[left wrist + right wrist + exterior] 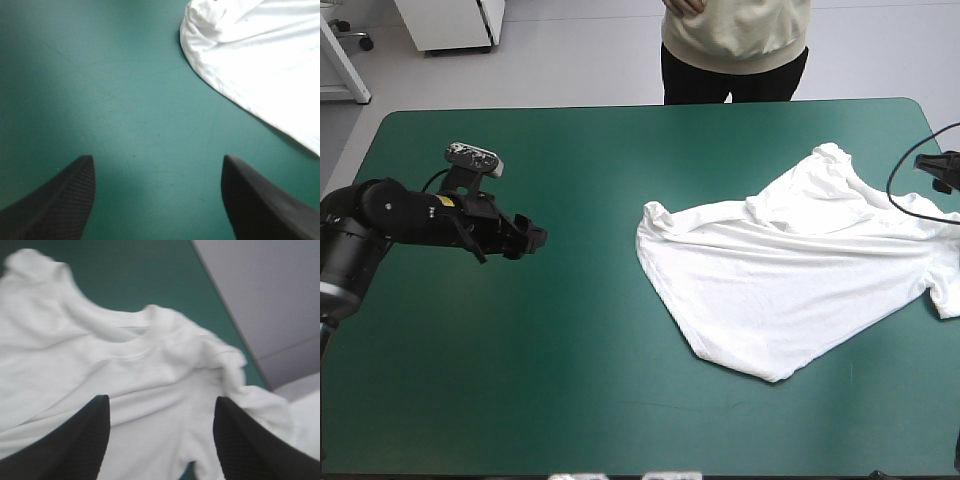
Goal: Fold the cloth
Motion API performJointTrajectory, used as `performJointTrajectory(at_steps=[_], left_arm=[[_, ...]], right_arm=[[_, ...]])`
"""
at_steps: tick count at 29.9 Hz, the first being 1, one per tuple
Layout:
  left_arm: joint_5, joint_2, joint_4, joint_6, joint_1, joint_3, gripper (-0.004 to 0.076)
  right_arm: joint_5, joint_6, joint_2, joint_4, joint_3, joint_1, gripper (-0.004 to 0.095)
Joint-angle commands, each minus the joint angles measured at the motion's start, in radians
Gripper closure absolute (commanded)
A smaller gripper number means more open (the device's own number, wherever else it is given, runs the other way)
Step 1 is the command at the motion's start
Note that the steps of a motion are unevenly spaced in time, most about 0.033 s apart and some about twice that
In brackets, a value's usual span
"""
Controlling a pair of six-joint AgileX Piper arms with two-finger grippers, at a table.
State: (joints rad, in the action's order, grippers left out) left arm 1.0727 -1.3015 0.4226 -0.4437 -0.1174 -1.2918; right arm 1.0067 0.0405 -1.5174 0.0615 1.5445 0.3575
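White T-shirt (790,290) hugs the right edge; left pincer (532,238) gapes over teal-green cover (580,350).

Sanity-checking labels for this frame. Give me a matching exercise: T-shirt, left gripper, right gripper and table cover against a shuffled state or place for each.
Column 1
1. T-shirt
2. left gripper
3. right gripper
4. cover

Column 2
a. open over bare cover, the shirt's edge ahead and off to one side
b. teal-green
c. open above white cloth, the collar ahead of it
d. spread loosely and wrinkled on the right half of the cover

Pairs: 1-d, 2-a, 3-c, 4-b
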Motion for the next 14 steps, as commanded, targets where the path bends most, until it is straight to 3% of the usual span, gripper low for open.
performJointTrajectory(at_steps=[1,4,8,14], left_arm=[[-0.062,-0.055,0.071,-0.034,-0.002,-0.031,0.0214],[-0.064,-0.122,0.110,-0.063,-0.002,-0.031,0.0214],[-0.053,-0.166,0.118,-0.079,-0.002,-0.031,0.0214],[-0.067,-0.172,0.118,-0.084,-0.002,-0.031,0.0214]], right_arm=[[0.102,0.115,0.113,0.198,0.034,-0.034,0.0382],[0.247,0.150,0.149,0.209,0.032,-0.122,0.0400],[0.242,0.164,0.223,0.158,-0.040,-0.295,0.0399],[0.237,0.092,0.278,0.055,-0.254,-0.652,0.0399]])
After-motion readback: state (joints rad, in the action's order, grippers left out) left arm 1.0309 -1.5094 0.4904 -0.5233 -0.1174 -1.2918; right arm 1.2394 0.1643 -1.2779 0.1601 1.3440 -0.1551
